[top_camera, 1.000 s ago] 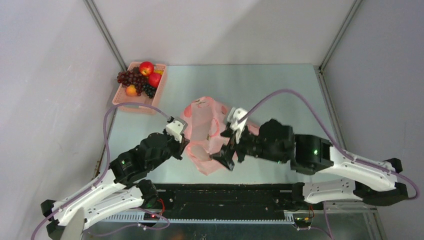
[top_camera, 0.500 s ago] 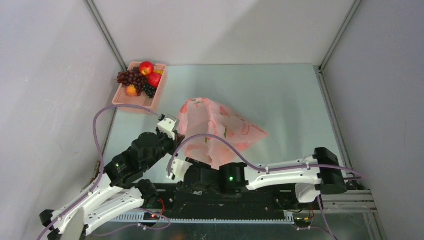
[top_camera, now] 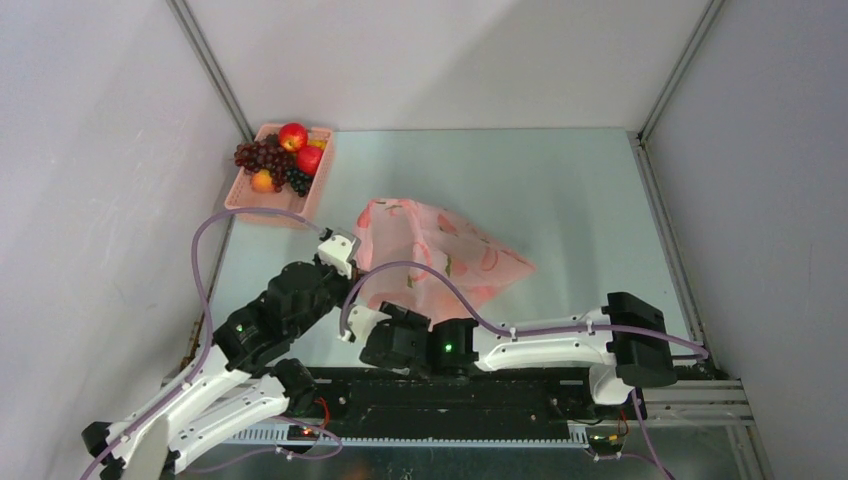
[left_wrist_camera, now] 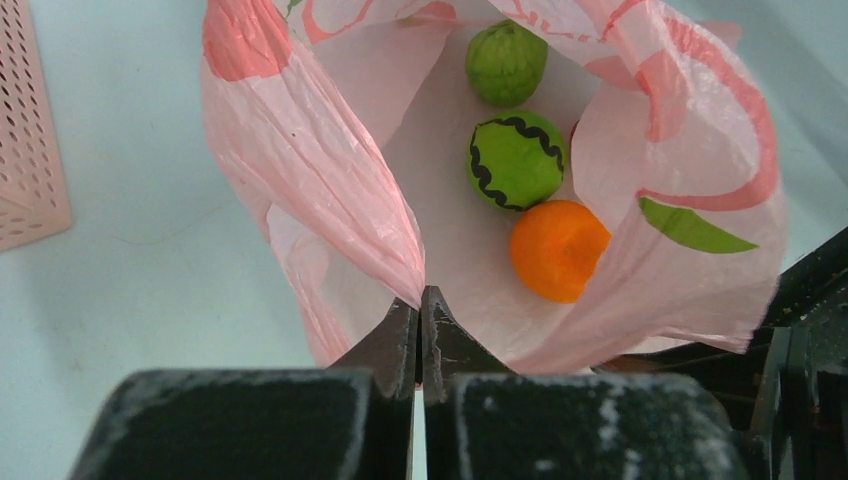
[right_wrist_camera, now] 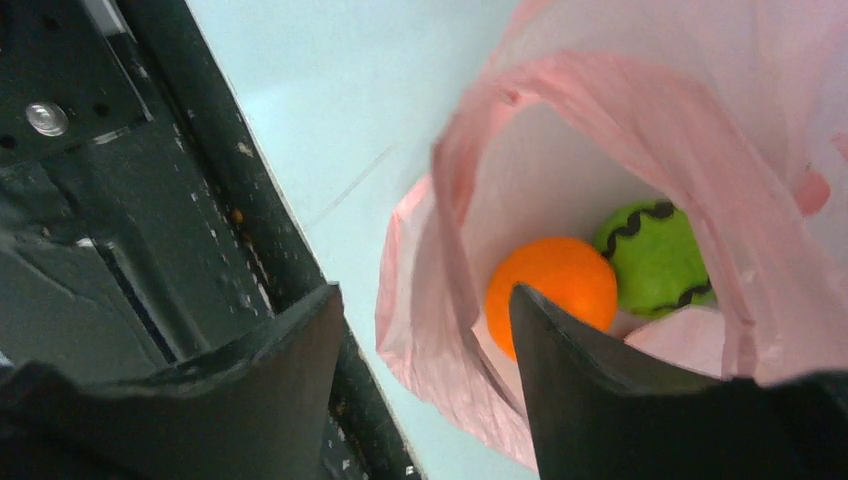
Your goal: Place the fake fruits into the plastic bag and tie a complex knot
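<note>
Left gripper pinching the near rim of the plastic bag, mouth opening directly ahead with fake fruits inside; right gripper, jaws spread and empty, has the free rim just beyond its fingertips.

Two arms are bolted to a black rail: the left arm at its left end, the right arm at its right end. Each has white shells, black joint housings, a small green light and a looping purple cable. The left gripper is black, its blocks scuffed whitish. The right gripper has plain black wedge fingers.
</note>
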Controlling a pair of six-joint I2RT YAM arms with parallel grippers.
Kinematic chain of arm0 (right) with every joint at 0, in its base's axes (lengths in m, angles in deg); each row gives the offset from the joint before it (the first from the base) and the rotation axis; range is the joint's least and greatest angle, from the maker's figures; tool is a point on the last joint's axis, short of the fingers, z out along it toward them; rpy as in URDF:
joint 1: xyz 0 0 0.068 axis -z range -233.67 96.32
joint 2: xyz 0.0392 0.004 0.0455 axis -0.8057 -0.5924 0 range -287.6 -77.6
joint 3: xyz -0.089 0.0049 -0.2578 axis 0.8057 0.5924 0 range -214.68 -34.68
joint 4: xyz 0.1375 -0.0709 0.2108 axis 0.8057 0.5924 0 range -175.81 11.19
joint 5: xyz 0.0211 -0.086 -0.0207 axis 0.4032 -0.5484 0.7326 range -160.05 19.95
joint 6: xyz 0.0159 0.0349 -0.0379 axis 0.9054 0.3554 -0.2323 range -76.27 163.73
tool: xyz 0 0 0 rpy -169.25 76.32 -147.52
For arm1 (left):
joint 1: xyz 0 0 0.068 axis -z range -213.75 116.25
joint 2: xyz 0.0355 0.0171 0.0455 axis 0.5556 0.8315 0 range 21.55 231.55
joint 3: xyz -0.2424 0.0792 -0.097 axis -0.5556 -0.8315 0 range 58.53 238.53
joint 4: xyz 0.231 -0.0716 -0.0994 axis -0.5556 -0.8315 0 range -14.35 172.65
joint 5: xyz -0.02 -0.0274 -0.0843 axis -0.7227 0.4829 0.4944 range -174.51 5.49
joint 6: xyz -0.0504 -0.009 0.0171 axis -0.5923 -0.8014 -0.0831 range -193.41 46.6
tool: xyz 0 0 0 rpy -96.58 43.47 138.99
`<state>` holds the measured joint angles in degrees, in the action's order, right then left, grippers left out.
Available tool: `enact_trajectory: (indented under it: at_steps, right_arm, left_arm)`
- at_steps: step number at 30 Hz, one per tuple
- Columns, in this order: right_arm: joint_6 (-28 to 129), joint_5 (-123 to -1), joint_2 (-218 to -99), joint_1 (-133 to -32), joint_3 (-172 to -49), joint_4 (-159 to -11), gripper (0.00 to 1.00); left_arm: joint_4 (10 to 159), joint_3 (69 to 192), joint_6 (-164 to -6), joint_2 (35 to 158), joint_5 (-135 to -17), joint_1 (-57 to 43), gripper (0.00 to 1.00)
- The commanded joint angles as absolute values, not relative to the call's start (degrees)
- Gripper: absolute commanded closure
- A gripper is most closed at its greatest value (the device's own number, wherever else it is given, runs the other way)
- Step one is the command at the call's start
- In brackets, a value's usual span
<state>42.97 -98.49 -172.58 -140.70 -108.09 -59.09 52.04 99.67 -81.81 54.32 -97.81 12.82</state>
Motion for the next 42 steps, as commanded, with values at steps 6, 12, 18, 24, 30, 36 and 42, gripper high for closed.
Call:
enact_trajectory:
  at_steps: [6,12,18,24,30,36,42]
  right_arm:
    - [45.26,-102.54,-171.27,-138.22,-106.31,-58.42,1.00]
    - [44.93,-104.98,-155.38,-135.44,-110.25,-56.33,1.00]
    - [44.50,-94.91,-140.30,-121.93,-119.30,-58.78,1.00]
    - [46.52,-89.13,-134.70,-107.97,-121.88,-60.48,1.00]
    - [51.56,-83.93,-132.92,-102.84,-114.99,-62.00,1.00]
    - [56.16,-83.68,-131.99,-102.03,-106.04,-62.30,1.00]
    - [58.62,-82.44,-130.71,-102.09,-103.17,-61.83,1.00]
  left_arm:
    - [53.72,101.02,-80.74,54.80,-98.23,11.94,1.00]
    - [51.83,115.54,-80.94,58.67,-97.93,11.42,1.00]
    - [47.65,140.26,-83.87,70.89,-90.67,8.41,1.00]
    - [47.25,149.80,-90.58,78.48,-81.99,1.56,1.00]
    - [51.70,141.68,-95.07,76.95,-75.57,-3.94,1.00]
    - [55.94,132.42,-95.46,75.97,-64.96,-7.23,1.00]
    - [57.32,131.33,-96.91,76.14,-58.98,-7.33,0.98]
